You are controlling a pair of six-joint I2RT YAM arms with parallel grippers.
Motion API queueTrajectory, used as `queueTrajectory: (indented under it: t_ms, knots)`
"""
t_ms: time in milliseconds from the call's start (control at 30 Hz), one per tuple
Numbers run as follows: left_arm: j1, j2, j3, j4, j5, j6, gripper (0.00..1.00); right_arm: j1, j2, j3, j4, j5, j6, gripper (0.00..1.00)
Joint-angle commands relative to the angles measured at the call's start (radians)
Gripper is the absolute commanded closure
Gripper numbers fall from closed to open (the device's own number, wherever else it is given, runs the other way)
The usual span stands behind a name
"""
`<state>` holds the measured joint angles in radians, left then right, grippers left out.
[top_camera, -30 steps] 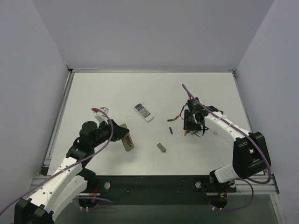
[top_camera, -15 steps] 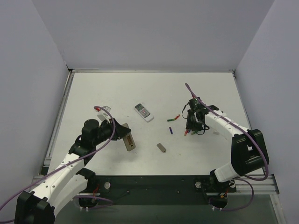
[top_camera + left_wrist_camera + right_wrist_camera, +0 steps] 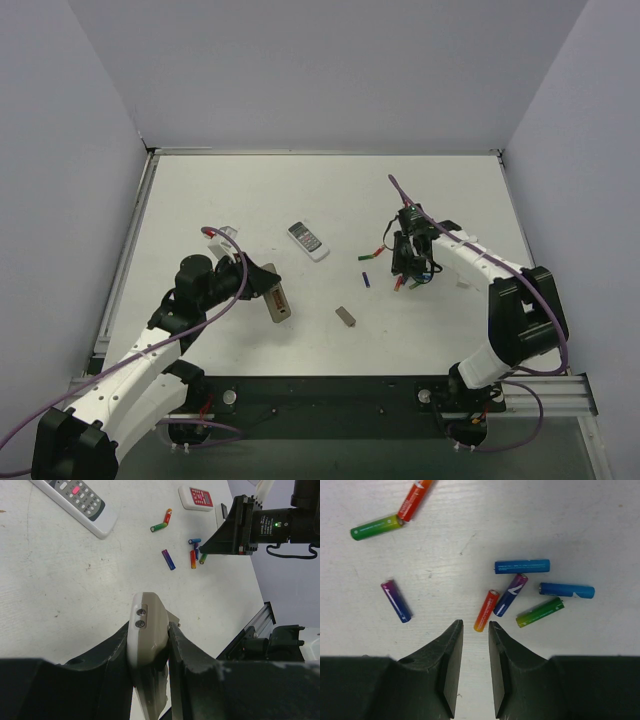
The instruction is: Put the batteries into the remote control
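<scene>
the left hand (image 3: 149,630) is clamped tight on the small white oblong remote control (image 3: 277,300), its tan-grey back showing, held above the white tabletop (image 3: 250,200). the right hand (image 3: 474,626) hangs over a cluster of thin coloured batteries (image 3: 522,566) lying on the tabletop. its jaws stand a narrow gap apart with nothing between them. an orange-red battery (image 3: 486,610) lies just ahead of the tips.

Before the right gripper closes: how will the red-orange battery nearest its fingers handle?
The red-orange battery is probably rigid: a small straight cylinder. Lying flat on the table, it may roll if nudged sideways. Its glossy casing could slip from the right gripper, and the purple battery beside it may get bumped.
</scene>
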<state>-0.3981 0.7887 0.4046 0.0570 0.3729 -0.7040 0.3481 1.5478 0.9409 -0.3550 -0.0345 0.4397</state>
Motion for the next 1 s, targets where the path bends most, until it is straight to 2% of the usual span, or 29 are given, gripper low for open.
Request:
queueTrajectory:
  t_ms: [0,233,633,967]
  knots:
    - [0.004,-0.005,0.016,0.063,0.024,-0.011,1.0,0.043,0.023,0.056,-0.007,-0.021,-0.029,0.77]
    - [0.005,-0.006,0.016,0.06,0.026,-0.014,1.0,0.058,0.057,0.091,-0.012,-0.008,-0.027,0.76]
    - [0.005,0.006,0.013,0.072,0.035,-0.022,1.0,0.035,0.112,0.082,-0.056,0.116,0.024,0.77]
    - [0.005,0.015,0.01,0.086,0.04,-0.029,1.0,0.034,0.149,0.091,-0.055,0.124,0.039,0.77]
